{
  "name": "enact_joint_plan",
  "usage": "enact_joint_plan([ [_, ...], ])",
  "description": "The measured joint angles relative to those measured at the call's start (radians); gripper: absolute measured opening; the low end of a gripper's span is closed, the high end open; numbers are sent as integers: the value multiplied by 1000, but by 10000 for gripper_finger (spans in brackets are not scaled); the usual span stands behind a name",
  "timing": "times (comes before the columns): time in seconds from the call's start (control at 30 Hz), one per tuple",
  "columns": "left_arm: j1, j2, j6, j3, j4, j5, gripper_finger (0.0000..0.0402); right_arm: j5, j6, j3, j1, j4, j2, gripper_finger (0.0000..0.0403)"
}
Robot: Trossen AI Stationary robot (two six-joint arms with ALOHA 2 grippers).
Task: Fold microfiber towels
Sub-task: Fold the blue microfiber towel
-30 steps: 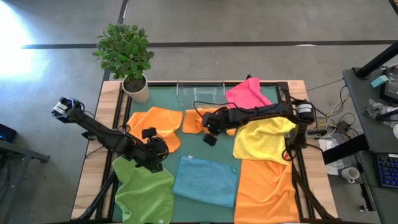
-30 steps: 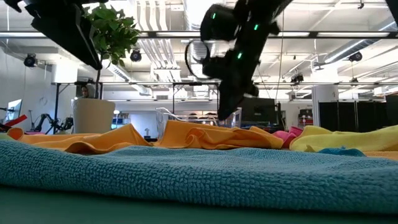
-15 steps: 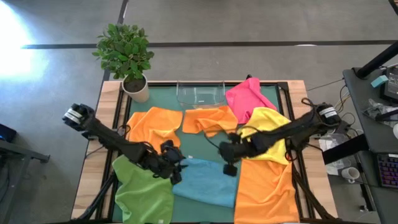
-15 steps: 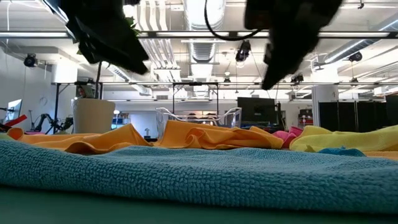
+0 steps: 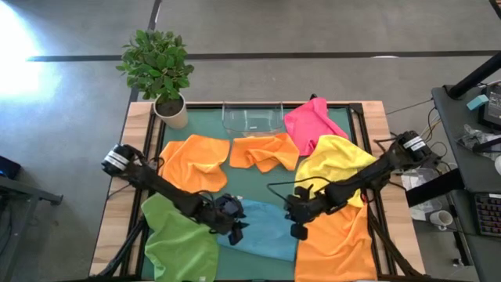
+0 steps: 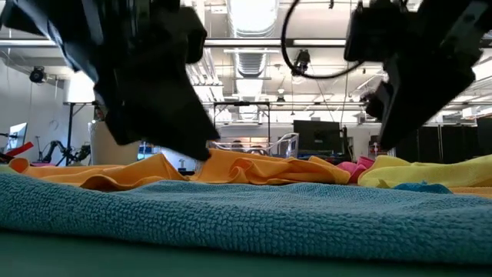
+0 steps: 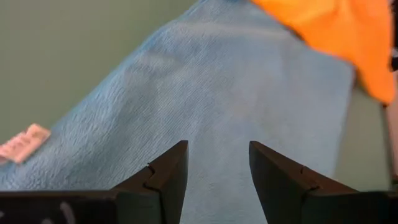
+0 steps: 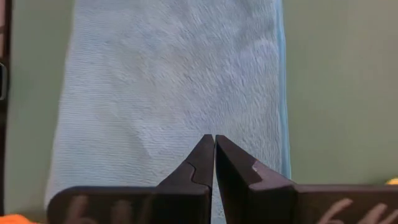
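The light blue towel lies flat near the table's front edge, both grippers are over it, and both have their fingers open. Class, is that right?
Not quite. Only the left gripper over the light blue towel has open fingers; the right wrist view shows the right gripper with fingers shut.

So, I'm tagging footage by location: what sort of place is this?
Probably a robotics lab or workshop. Exposed ceiling ducts and monitors show behind the table, the floor is bare concrete, and a cluttered desk stands alongside.

blue towel: fuzzy looped cloth | tray: clear glossy plastic
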Motion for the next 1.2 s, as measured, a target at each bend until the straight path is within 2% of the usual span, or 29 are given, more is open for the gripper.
enact_joint_plan([
  [0.17, 2, 56, -73, 0, -53, 79, 154, 1, 56, -68, 0, 70, 0, 8],
  [0.37, 18, 73, -82, 6, -92, 95, 154, 0, 76, -80, 0, 75, 18, 8],
  [0.5, 54, 68, -3, 5, -102, 124, 154, 1, 84, -79, 0, 139, 77, 8],
  [0.73, 147, 68, 145, 4, -133, 113, 154, 3, 157, -69, 6, 257, 168, 8],
  [0.97, 275, 70, 359, 2, -136, 109, 154, -2, 216, -49, 8, 275, 190, 8],
  [1.2, 407, 72, 501, 19, -126, 124, 154, -4, 244, -24, 8, 265, 192, 8],
])
